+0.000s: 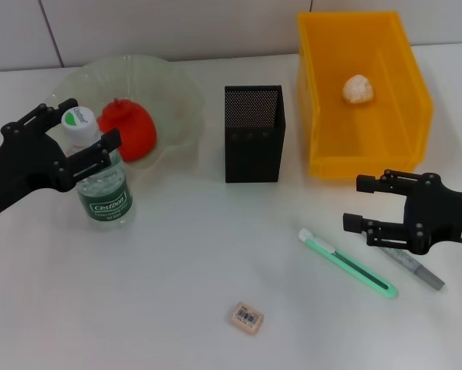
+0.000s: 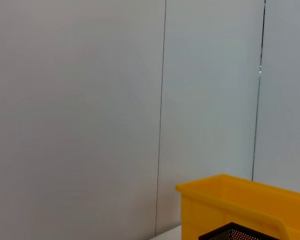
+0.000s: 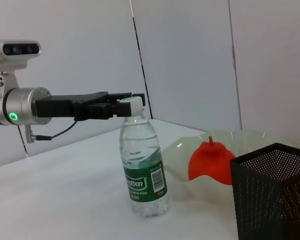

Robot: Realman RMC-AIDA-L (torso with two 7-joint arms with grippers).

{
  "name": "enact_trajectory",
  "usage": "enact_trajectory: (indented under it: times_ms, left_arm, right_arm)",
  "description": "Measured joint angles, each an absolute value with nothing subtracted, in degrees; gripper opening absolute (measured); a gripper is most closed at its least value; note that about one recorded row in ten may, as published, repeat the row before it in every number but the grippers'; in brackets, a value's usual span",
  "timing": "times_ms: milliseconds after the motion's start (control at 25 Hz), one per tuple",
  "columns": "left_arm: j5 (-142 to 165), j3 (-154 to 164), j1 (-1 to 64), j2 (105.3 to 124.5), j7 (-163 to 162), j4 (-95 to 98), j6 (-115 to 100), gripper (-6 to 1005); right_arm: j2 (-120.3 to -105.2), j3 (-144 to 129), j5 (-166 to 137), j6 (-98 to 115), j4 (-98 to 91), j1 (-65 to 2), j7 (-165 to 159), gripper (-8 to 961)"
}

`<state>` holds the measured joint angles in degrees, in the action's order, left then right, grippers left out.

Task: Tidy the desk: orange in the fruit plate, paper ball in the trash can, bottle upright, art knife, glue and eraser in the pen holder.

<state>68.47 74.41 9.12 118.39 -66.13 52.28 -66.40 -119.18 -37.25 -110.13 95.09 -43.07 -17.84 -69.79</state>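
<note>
A small clear plastic water bottle with a green label and white cap (image 1: 101, 173) stands upright on the white desk (image 1: 177, 308) just in front of the pale green wavy-rimmed glass fruit plate (image 1: 177, 100), the left gripper (image 1: 80, 142) straddling its cap, jaws spread and apparently not gripping, which suggests the righting step is done. The red-orange fruit (image 1: 130, 129) already rests in the plate and a crumpled paper ball (image 1: 357, 89) lies in the bright yellow plastic trash can (image 1: 400, 54). The right gripper (image 1: 362, 203), jaws spread, hovers near the green-and-white art knife (image 1: 346, 263) and grey glue stick (image 1: 416, 268), likely next for the black mesh pen holder (image 1: 252, 135); the tan eraser (image 1: 247, 317) waits nearer the front edge.
</note>
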Motion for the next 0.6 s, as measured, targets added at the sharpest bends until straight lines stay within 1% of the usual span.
enact_trajectory:
  times_ms: [600]
  left_arm:
    - [68.8,73.6,9.8,118.22,-66.8,59.3,-67.7,810]
  right_arm:
    - [-119.09,-36.7,-110.1,95.1,-41.7,-17.9,-69.9,720]
